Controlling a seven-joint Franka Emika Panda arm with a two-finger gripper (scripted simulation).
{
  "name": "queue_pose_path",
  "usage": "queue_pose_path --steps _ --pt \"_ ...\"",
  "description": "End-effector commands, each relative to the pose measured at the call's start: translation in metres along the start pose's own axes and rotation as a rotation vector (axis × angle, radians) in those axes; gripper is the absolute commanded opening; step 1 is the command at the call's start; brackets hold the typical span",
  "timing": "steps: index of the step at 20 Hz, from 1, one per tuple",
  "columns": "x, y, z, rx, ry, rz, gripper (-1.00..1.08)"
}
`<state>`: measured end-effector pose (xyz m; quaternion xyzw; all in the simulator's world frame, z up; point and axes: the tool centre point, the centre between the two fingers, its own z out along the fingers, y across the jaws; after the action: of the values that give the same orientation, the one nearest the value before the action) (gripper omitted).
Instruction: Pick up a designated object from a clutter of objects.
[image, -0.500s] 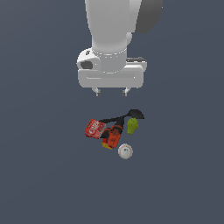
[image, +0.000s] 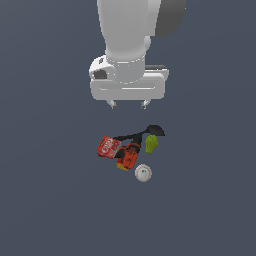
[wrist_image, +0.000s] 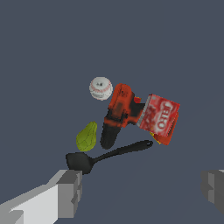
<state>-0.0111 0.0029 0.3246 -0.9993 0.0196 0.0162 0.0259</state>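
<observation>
The end effector (image: 128, 105) hangs released, jaws spread wide and holding nothing, and has drifted slightly toward the exterior view's right since a moment ago. Below it lies the black utensil (wrist_image: 107, 154), its oval head near the green pear (wrist_image: 86, 137), its handle touching the drill (wrist_image: 119, 114) (the red box (wrist_image: 159, 118) just beyond). Descent toward the handle seems next.

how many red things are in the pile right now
2: the red-black drill in the pile's middle, and the red printed box touching it beside the black utensil's handle end. Others may be hidden underneath.
</observation>
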Motion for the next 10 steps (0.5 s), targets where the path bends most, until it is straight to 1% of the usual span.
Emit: queue_pose_path --steps 1,10 --pt "-0.001 -0.001 0.0 0.005 -0.002 -0.001 1.0" --pt "-0.001 -0.005 0.012 0.009 -0.002 0.043 1.0"
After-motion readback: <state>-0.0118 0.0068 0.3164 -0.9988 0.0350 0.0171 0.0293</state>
